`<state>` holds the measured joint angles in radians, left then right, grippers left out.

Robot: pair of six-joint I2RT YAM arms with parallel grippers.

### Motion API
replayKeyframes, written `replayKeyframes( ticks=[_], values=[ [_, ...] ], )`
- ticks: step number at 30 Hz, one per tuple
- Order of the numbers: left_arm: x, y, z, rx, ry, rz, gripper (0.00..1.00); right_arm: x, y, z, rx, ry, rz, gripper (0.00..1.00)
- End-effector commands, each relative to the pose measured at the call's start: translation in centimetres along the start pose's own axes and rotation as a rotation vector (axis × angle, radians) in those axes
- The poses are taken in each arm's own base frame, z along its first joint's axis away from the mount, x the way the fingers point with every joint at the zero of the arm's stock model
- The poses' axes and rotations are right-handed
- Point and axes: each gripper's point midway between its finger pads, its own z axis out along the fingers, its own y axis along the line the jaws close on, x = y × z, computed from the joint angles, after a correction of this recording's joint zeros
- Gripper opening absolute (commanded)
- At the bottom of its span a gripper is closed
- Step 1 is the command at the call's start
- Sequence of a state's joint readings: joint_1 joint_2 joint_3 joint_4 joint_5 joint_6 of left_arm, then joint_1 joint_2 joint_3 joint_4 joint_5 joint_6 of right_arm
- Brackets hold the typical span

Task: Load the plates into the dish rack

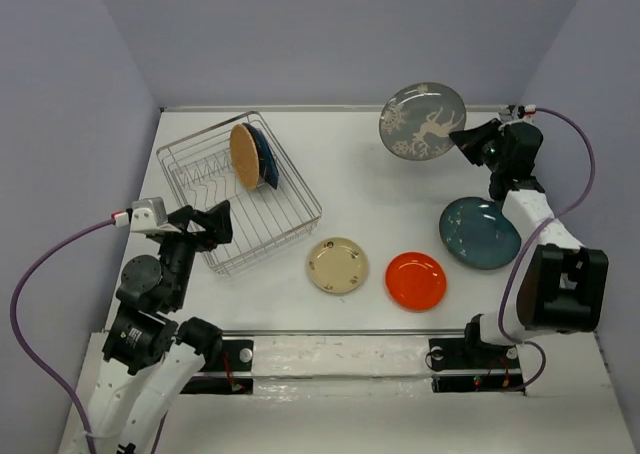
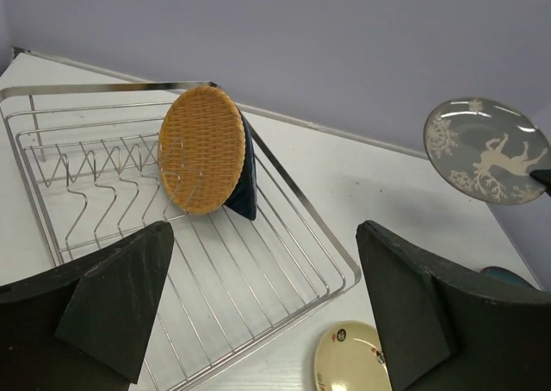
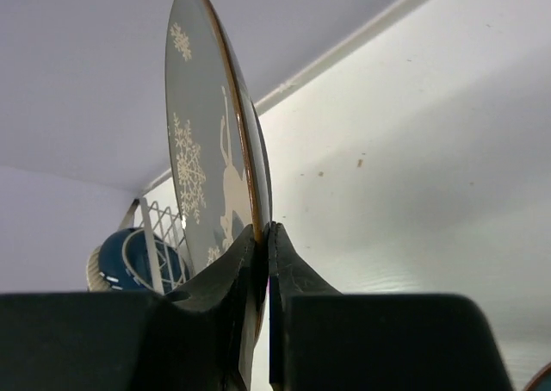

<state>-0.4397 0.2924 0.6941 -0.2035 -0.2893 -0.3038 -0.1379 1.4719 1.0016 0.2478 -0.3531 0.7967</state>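
White tabletop (image 1: pixel 360 174), grey walls: two of six done, with the wooden plate (image 1: pixel 244 155) and navy plate (image 1: pixel 266 154) standing on edge in the rack (image 1: pixel 195 174). Right jaws are clamped on the rim of the grey patterned plate (image 1: pixel 423 121), held in the air far right (well apart from the rack); left jaws gape empty by the rack's near corner. Teal plate (image 1: pixel 480 232), cream plate (image 1: pixel 338 265) and orange plate (image 1: pixel 416 280) lie flat, not yet loaded.
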Motion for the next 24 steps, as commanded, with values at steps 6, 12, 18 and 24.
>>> replayKeyframes(
  ticks=[6,12,18,24],
  values=[
    [-1.2,-0.2,0.8,0.000,-0.046,0.004,0.99,-3.2,19.0,-5.9,-0.299,-0.228,-0.264,0.07],
    [-2.3,0.5,0.3,-0.031,-0.091,-0.005,0.99,0.9,27.7,-5.9,-0.380,-0.200,-0.299,0.07],
    [-3.1,1.5,-0.3,-0.077,-0.127,-0.018,0.99,6.8,35.6,-4.3,-0.409,-0.166,-0.343,0.07],
    [-3.9,1.7,-1.0,-0.086,-0.159,-0.033,0.99,13.3,39.6,-1.7,-0.378,-0.113,-0.414,0.07]
  ],
)
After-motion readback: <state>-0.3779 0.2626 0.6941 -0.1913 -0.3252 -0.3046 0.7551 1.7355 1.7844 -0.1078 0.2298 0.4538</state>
